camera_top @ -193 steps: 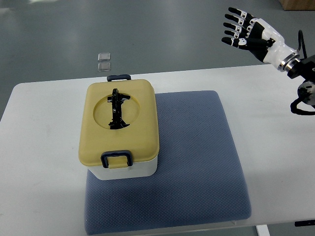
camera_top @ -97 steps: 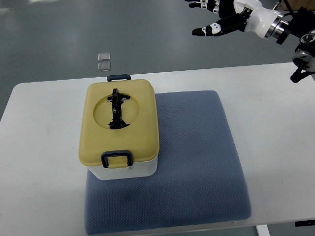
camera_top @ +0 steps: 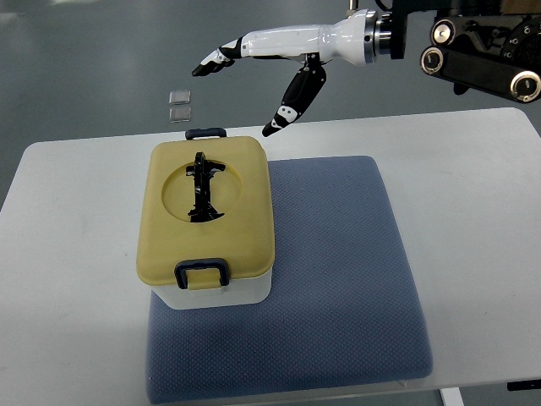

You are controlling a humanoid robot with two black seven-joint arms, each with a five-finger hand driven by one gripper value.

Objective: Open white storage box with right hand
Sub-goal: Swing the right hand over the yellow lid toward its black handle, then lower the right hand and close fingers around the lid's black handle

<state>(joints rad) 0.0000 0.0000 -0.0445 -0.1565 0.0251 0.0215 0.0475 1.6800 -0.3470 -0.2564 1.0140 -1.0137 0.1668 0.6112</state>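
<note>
The box [camera_top: 207, 224] is seen left of centre on the mat [camera_top: 338, 279] — lid shut. The right hand [camera_top: 270, 59] is held above it, fingers spread, nothing gripped. If the far latch [camera_top: 205, 133] is overshot, the box could be shoved off the mat.

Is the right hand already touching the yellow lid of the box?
No, the right hand hovers open above the far edge of the table, clear of the yellow lid.

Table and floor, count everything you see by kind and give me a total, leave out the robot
Storage box: 1
Blue mat: 1
Small clear squares on the floor: 2
Total: 4
</note>
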